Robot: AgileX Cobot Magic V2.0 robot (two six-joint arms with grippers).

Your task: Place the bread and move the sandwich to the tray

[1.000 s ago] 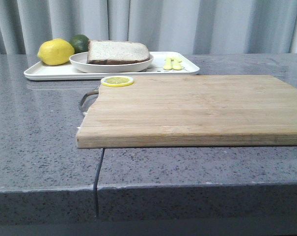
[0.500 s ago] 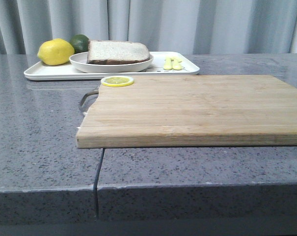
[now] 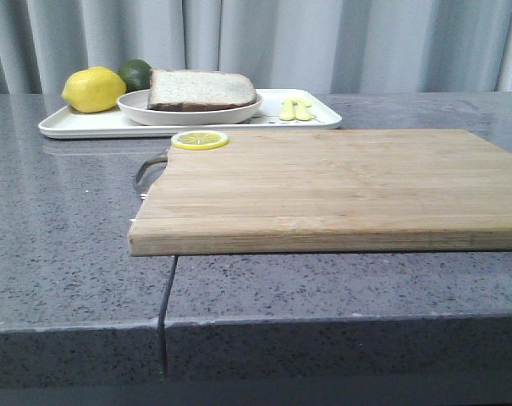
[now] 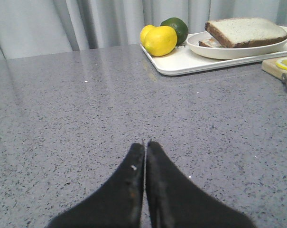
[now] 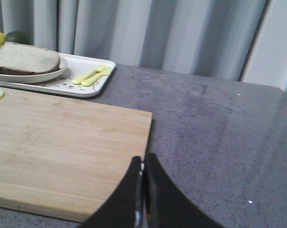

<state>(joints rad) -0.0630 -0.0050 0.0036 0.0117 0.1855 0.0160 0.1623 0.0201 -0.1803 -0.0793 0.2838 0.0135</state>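
The sandwich [image 3: 201, 89] lies on a round white plate [image 3: 154, 112] that stands on the white tray [image 3: 78, 125] at the back left. Its top is the bread [image 4: 247, 31], a pale slice with a dark crust, and a lower slice [image 4: 208, 42] peeps out beneath it. No egg shows. My left gripper [image 4: 145, 142] is shut and empty over bare counter, well short of the tray [image 4: 181, 66]. My right gripper [image 5: 143, 159] is shut and empty at the right edge of the wooden board [image 5: 62, 142]. Neither gripper appears in the front view.
A large wooden board [image 3: 323, 186] fills the middle of the counter, with a lemon slice [image 3: 200, 139] on its far left corner. On the tray are a lemon [image 3: 94, 89], a lime [image 3: 137, 72] and yellow cutlery [image 3: 296, 108]. A seam [image 3: 167, 296] runs through the counter's front.
The whole scene sits a few pixels further left in the front view. Nothing on the counter has moved.
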